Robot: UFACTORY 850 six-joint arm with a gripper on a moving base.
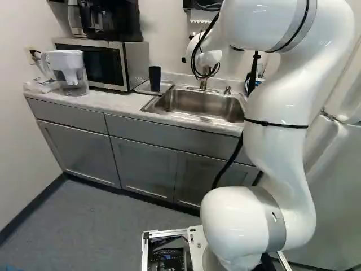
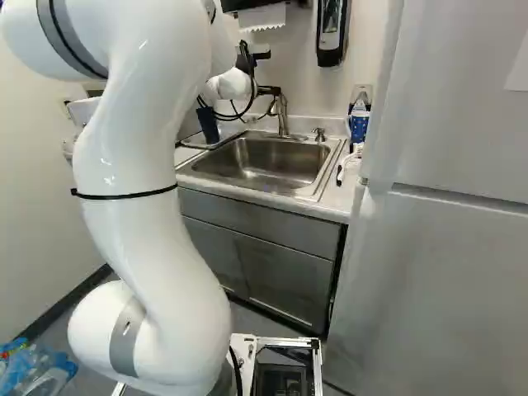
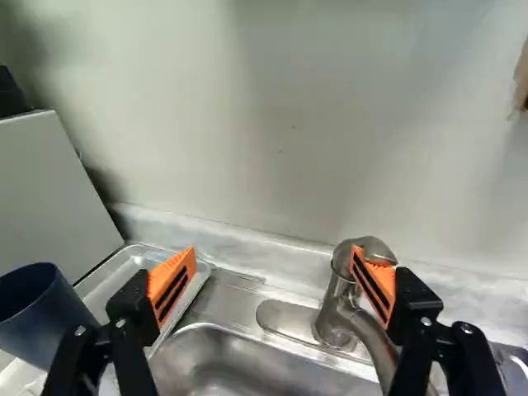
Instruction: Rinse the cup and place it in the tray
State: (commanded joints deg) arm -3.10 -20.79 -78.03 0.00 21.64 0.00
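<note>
Dark blue cup [image 3: 43, 320], just beside the pincer [image 2: 268, 90], outside its spread fingers [image 3: 171, 286]

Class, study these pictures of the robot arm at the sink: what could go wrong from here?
The open gripper appears close to the faucet, so one finger might bump it. The cup stands outside the fingers; a sideways sweep could knock it over. The black cables looping near the faucet might snag on it.
</note>
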